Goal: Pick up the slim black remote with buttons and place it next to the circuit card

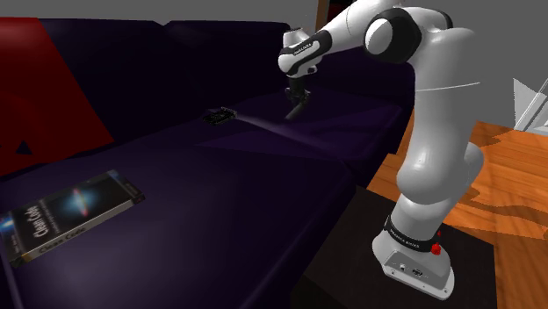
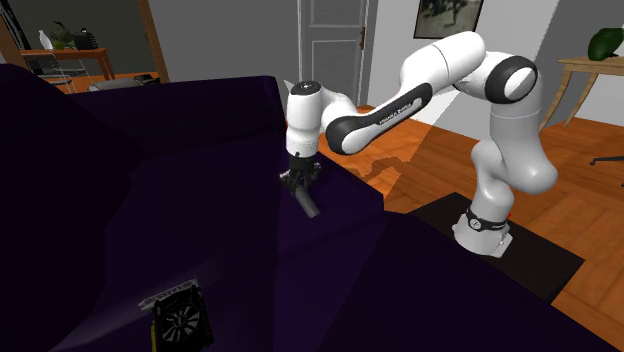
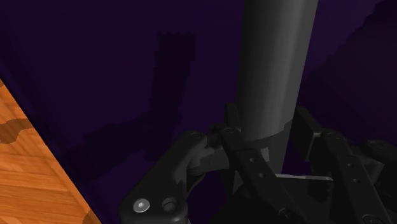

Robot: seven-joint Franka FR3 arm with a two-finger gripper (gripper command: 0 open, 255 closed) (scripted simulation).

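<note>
My gripper (image 1: 298,93) is shut on the slim black remote (image 1: 296,110) and holds it a little above the dark purple sofa seat (image 1: 263,176). In the second exterior view the remote (image 2: 309,202) hangs slanted below the gripper (image 2: 300,181). Seen from the wrist, the remote (image 3: 275,63) runs away from the gripper (image 3: 267,137) as a long dark grey bar clasped between both fingers. The circuit card (image 1: 219,115), a small dark board with a fan, lies flat on the seat towards the shoulder view's left of the gripper. It also lies at the second exterior view's lower left (image 2: 180,321).
A book (image 1: 72,213) with a dark cover lies on the seat near the shoulder view's lower left. A red cushion (image 1: 39,97) leans on the sofa back. The wooden floor (image 1: 501,176) and my stand (image 1: 413,263) are beside the sofa's edge.
</note>
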